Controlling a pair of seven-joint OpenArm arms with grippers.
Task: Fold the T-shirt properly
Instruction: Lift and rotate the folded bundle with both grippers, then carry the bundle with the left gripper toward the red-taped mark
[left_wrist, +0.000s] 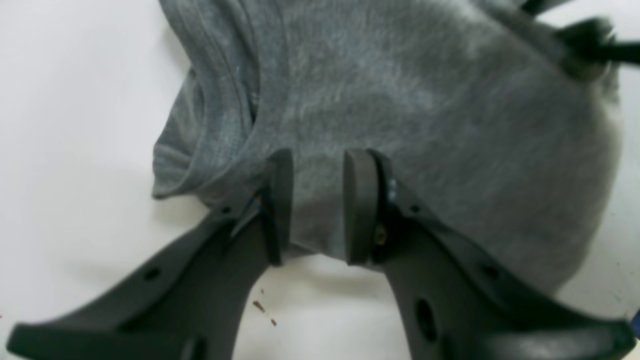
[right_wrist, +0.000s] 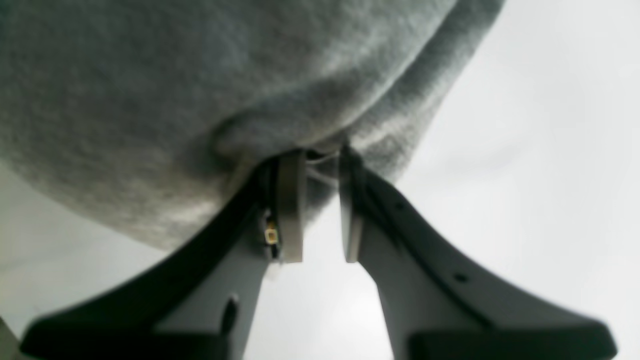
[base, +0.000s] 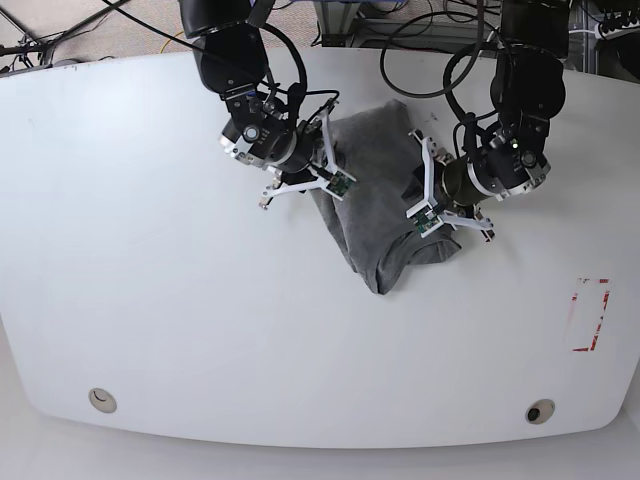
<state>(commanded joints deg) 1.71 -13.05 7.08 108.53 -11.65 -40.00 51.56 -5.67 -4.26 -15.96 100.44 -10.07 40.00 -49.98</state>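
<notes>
T-shirt (base: 375, 205) bunched near table (base: 150, 300) centre, between both arms, far from flat. Left gripper (left_wrist: 317, 205) narrow, pads apart just above the cloth beside the collar (left_wrist: 220, 95). Right gripper (right_wrist: 322, 200) narrow, pads apart at the cloth. Risk: thin edge slipping free under tension, layers dragging together. Collar visible in left wrist view only; overall crumpled outline in base view only.

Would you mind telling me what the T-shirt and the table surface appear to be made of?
The T-shirt looks like soft, thin heathered grey knit: a mottled, slightly fuzzy, matte surface that drapes in loose folds. The table seems a hard, smooth white board, perhaps laminate or painted, judging by its even, faintly glossy face; the exact material is unclear.
</notes>
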